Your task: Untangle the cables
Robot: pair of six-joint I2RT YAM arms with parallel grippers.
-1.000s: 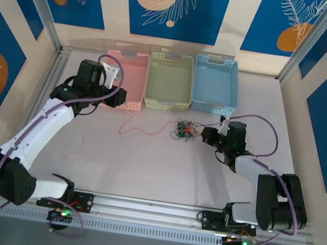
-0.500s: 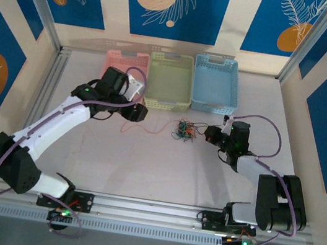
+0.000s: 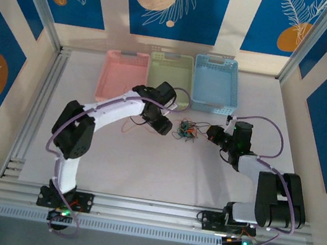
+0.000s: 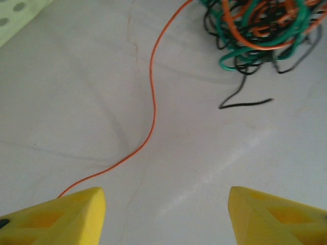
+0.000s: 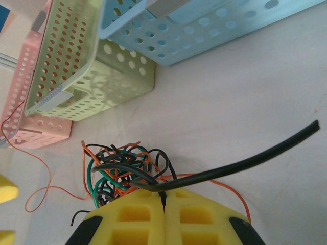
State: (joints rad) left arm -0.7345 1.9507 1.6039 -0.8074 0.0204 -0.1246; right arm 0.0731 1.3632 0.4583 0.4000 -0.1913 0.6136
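**Left claw** [image 3: 164,125]: hovering at 9 o'clock of the cables, jaws standing well apart and gripping nothing. Bare table [image 4: 194,153] is showing between its yellow fingers [image 4: 61,217].

**Orange strand** [image 4: 152,102]: trailing out of the bundle toward 8 o'clock, its far end slipping out of sight behind the left finger.

**Cables** [image 3: 185,130]: lying mid-table, at 6 o'clock from the green basket [image 3: 169,79], with orange, green and black loops winding through one another. Judged featherlight, limp and a little springy, so the whole clump is likely dragging along when one wire is pulled. Loose tails, such as the orange strand or the short black end [image 4: 245,103], are offering the best hold.

**Right claw** [image 3: 213,134]: sitting at 3 o'clock of the cables, jaws pressing together on a black strand [image 5: 245,161].

**Unclear**: which loops are crossing over which, and whether any wire is red rather than orange.
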